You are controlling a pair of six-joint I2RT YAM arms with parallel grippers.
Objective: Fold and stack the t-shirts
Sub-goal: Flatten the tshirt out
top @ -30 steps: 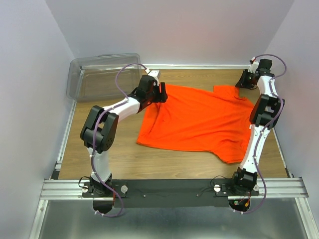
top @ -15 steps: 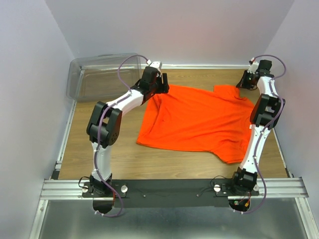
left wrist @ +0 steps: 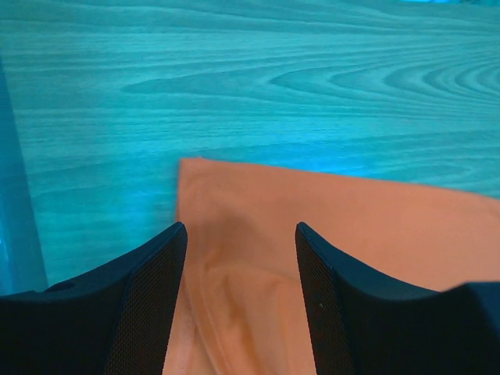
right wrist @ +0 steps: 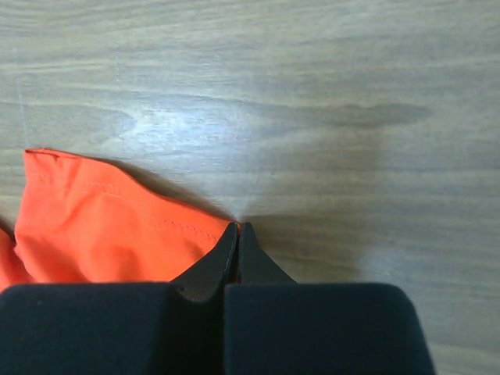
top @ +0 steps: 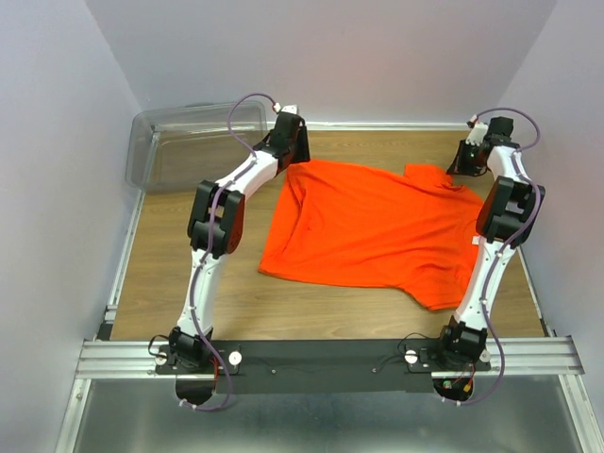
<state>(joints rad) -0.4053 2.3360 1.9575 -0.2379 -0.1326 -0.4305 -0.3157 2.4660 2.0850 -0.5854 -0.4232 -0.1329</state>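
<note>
orange t-shirt [top: 377,231] pinched in right claw [right wrist: 237,234]; left claw [left wrist: 241,228] spread wide above corner

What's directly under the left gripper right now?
The far-left corner of the bright orange fabric t-shirt, lying on the wooden table, below the open left gripper. Whatever the cloth covers is hidden.

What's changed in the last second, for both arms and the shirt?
The left arm stretched toward the far edge, carrying the open left gripper to the far left corner of the orange t-shirt. The right gripper closed at the sleeve hem; whether it pinches cloth is unclear. The t-shirt lies spread as before, and the clear bin has not moved.
</note>
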